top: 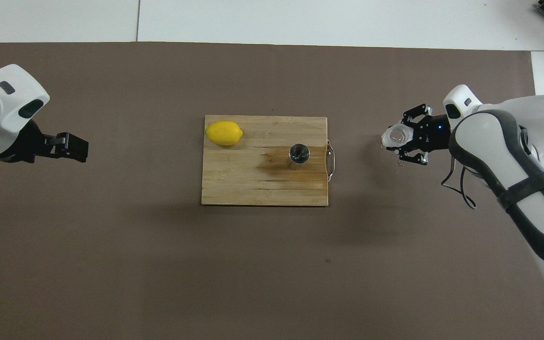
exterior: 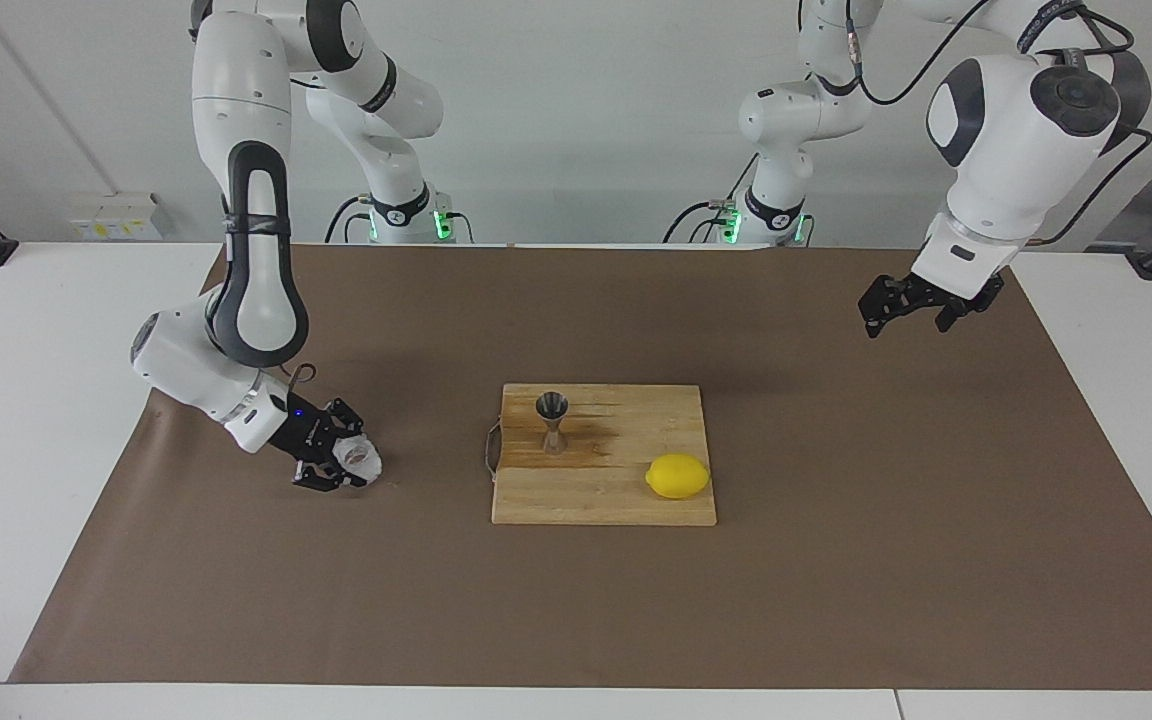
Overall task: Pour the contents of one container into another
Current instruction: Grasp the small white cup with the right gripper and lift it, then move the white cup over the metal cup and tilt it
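The small whitish ridged cup (exterior: 357,457) (top: 394,136) sits between the fingers of my right gripper (exterior: 346,461) (top: 398,139). The gripper is shut on it just above the brown mat, toward the right arm's end of the table. The steel hourglass jigger (exterior: 552,422) (top: 299,154) stands upright on the wooden cutting board (exterior: 616,508) (top: 234,186), at the board's handle end. My left gripper (exterior: 881,316) (top: 72,146) hangs open and empty over the mat at the left arm's end.
A yellow lemon (exterior: 677,476) (top: 224,132) lies on the board's corner away from the robots, toward the left arm's end. A dark wet stain marks the board beside the jigger. The brown mat (exterior: 576,610) covers most of the white table.
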`<state>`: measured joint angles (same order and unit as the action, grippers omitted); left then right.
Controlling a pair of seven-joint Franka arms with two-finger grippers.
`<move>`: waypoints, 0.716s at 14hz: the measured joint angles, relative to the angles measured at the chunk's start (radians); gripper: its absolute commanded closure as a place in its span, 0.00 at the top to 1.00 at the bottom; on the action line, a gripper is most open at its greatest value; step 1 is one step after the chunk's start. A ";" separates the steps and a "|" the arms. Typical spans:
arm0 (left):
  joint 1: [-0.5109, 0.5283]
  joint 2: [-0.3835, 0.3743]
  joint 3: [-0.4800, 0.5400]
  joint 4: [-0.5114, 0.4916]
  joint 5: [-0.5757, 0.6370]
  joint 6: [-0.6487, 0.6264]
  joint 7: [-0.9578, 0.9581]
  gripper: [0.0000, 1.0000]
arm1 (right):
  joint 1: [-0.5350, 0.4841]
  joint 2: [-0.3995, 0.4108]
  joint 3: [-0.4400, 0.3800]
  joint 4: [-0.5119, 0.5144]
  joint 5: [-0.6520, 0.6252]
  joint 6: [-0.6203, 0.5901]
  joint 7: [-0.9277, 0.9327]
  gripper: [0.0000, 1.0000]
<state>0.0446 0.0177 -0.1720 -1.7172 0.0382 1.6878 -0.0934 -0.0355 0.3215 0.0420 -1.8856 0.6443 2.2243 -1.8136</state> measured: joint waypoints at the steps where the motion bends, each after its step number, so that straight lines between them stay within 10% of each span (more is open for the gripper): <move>1: -0.028 -0.021 0.030 -0.025 -0.021 0.002 0.000 1.00 | 0.032 -0.028 0.000 0.000 -0.043 0.000 0.085 0.30; 10: -0.064 -0.080 0.120 -0.068 -0.046 0.003 0.072 1.00 | 0.278 -0.077 0.002 0.032 -0.422 0.001 0.624 0.30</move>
<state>-0.0191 -0.0620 -0.0519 -1.7855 -0.0078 1.6904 -0.0210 0.2424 0.2447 0.0435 -1.8540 0.2219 2.2256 -1.1892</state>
